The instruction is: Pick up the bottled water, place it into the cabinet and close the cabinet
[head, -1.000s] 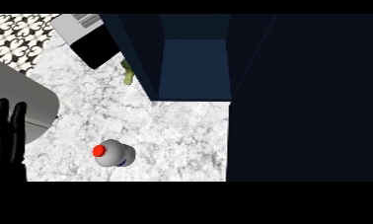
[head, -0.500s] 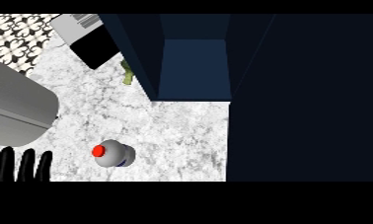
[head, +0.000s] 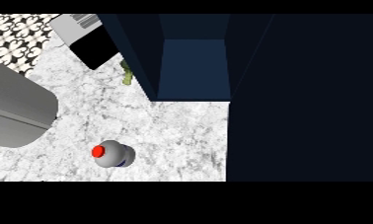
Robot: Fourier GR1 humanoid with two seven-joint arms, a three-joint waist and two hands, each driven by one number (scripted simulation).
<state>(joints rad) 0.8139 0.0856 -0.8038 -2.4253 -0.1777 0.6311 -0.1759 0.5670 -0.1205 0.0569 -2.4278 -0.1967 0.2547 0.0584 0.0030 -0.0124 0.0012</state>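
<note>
The bottled water (head: pixel 114 154) stands upright on the marble counter (head: pixel 175 129) near the front, seen from above, with a red cap (head: pixel 98 151) and a grey body. The dark blue cabinet (head: pixel 194 65) stands open behind it and to the right, its inside showing as a lighter blue floor. A grey object stands at the left edge, up and left of the bottle and apart from it. No hand shows in the head view.
A very dark panel (head: pixel 299 99) fills the right side beside the cabinet opening. A black and white box (head: pixel 86 40) lies at the back left, with a small green thing (head: pixel 128 75) next to the cabinet's left wall. Patterned tiles (head: pixel 20 38) show at the far left.
The left hand, seen at the lower left edge before, has slid down out of the view. The grey object still stands at the left edge. The bottle has not moved.
</note>
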